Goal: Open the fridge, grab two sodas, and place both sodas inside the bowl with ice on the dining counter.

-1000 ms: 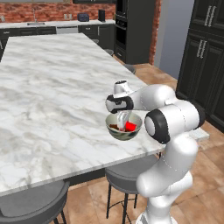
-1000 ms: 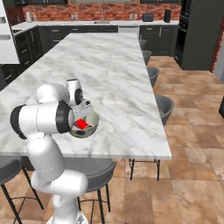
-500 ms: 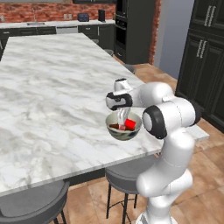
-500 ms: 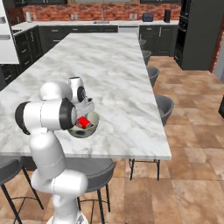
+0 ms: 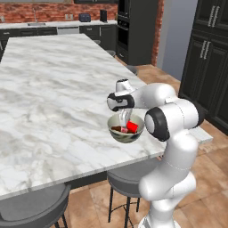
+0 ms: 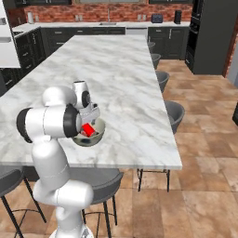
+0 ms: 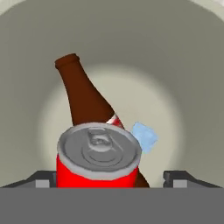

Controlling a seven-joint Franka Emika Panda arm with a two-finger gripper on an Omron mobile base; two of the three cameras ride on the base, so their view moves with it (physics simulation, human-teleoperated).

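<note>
Here, hand (image 7: 111, 177) spread wide directly over bowl (image 5: 116, 134), fingertips (image 7: 42, 178) standing clear on either side of red soda can (image 7: 98, 159), gripping nothing. Can resting inside bowl, silver top facing the hand camera. Dark brown bottle (image 7: 85, 98) lying tilted behind the can, touching it, neck pointing away. Pale blue ice cube (image 7: 144, 136) just beside both. Bowl sitting on white marble table (image 5: 49, 93), near its edge, above grey stool (image 5: 129, 178).

pincer (image 7: 112, 177): opened wide | red can (image 7: 99, 157): released, lying in bowl (image 7: 192, 65)
</note>
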